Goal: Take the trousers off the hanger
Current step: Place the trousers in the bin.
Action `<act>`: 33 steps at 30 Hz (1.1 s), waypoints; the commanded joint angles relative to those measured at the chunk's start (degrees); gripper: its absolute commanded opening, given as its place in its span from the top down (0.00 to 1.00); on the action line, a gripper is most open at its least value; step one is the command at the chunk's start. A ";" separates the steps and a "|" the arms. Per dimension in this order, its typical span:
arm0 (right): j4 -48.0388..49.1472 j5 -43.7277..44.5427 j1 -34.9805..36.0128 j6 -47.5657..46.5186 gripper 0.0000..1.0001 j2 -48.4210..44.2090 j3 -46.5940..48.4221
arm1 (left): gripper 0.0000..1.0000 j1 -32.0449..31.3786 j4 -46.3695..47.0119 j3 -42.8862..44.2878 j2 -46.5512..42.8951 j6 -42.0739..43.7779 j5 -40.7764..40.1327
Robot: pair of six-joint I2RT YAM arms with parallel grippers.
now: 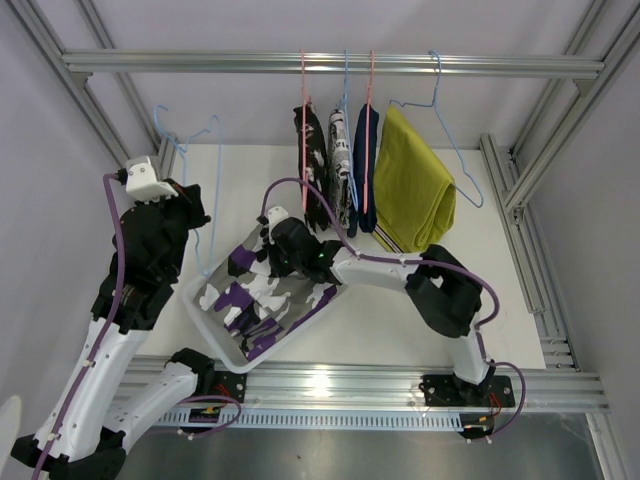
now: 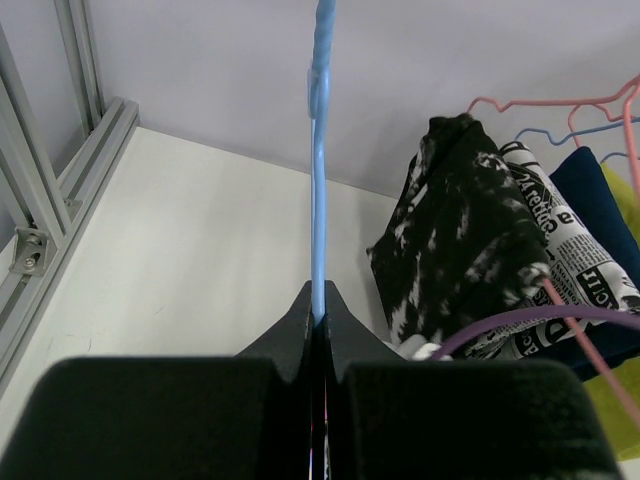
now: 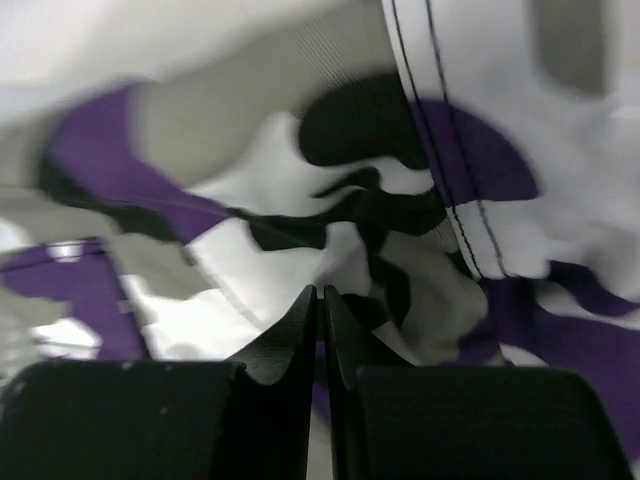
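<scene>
your left tool [image 2: 320,312] clamped on the blue hanger [image 2: 320,180], upper centre, your right tool [image 3: 320,294] pinching the camouflage trousers [image 3: 250,230], frame centre

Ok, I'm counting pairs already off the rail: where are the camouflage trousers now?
Top view: the camouflage trousers lie in the white tray, near left of the table, under the right pincer.

White table [image 1: 250,190] is carrying one white tray [image 1: 212,328], sitting skewed near the front edge; camouflage trousers [image 1: 270,300] are lying in it. Overhead rail [image 1: 200,63] is carrying the hangers [image 1: 304,90], with splotched pair [image 1: 310,150], print pair [image 1: 340,160], navy pair [image 1: 366,170] and mustard pair [image 1: 415,190] hanging side by side.
</scene>
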 commanded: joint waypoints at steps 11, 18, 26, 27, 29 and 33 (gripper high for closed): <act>-2.70 -1.16 -0.12 2.40 0.92 1.09 -1.07 | 0.99 0.55 2.62 -0.27 -1.08 -0.46 0.56; -10.34 4.47 4.10 1.60 0.92 -9.55 0.87 | 0.99 0.47 2.71 -0.27 -1.16 -0.19 -0.14; -13.87 6.93 9.19 2.65 0.93 -12.46 -0.53 | 0.99 0.47 2.71 -0.27 -1.16 -0.02 -0.23; -13.44 6.67 9.46 3.44 0.94 -12.11 -1.32 | 0.99 0.47 2.71 -0.44 -1.25 -0.02 -0.32; -12.82 6.41 9.99 4.24 0.95 -11.76 -4.12 | 0.99 0.47 2.71 -0.36 -1.16 0.07 -0.32; -10.54 5.09 10.87 7.13 0.96 -9.92 -9.05 | 0.99 0.47 2.71 -0.27 -1.25 0.07 -0.32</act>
